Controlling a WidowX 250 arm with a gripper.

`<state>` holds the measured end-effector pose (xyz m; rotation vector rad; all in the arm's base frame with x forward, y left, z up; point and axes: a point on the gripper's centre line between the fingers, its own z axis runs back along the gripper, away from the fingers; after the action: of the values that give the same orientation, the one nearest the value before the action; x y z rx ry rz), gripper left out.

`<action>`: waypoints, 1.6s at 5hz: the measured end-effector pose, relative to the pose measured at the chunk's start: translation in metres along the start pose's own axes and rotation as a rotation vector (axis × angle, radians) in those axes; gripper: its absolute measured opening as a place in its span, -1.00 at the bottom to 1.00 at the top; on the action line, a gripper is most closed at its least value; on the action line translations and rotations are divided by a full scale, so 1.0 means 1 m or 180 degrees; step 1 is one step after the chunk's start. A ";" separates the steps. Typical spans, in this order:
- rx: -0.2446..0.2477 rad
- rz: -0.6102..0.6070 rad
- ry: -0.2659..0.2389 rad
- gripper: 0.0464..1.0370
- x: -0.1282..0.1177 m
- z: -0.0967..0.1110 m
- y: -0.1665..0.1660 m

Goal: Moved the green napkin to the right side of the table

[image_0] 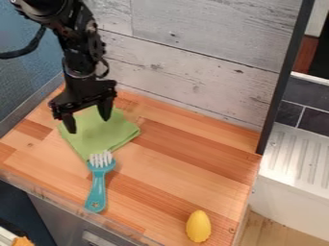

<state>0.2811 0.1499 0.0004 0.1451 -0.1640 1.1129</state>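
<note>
- My gripper [87,122] hangs over the napkin [99,132], fingers [105,110] spread wide, with nothing held between them; I cannot tell whether their tips touch the cloth.
- The napkin lies spread beneath me on the wooden table [186,158], one edge folded over.
- At the napkin's near corner is the teal brush [97,185], its white bristles right by the cloth and its handle pointing away from it, toward the table's front edge. It is the thing most in my way on that side.
- Well to the right of the napkin, and nearer the camera, is the yellow toy [198,226].
- Behind the napkin runs the plank wall [193,72], barring that side; far to its right are the black post [279,86] and, beyond that, the white rack [296,156].
- On the table I count one napkin, one brush and one yellow toy.
</note>
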 end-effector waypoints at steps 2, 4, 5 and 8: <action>-0.0197 0.0152 0.0045 0.92 0.003 -0.016 -0.004; -0.0218 0.0047 0.0167 0.93 -0.005 -0.030 -0.019; -0.0228 -0.0065 0.0148 0.93 -0.008 -0.030 -0.033; -0.0434 -0.0750 0.0247 0.92 -0.072 -0.016 -0.091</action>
<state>0.3330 0.0504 -0.0330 -0.0011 -0.1488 0.8680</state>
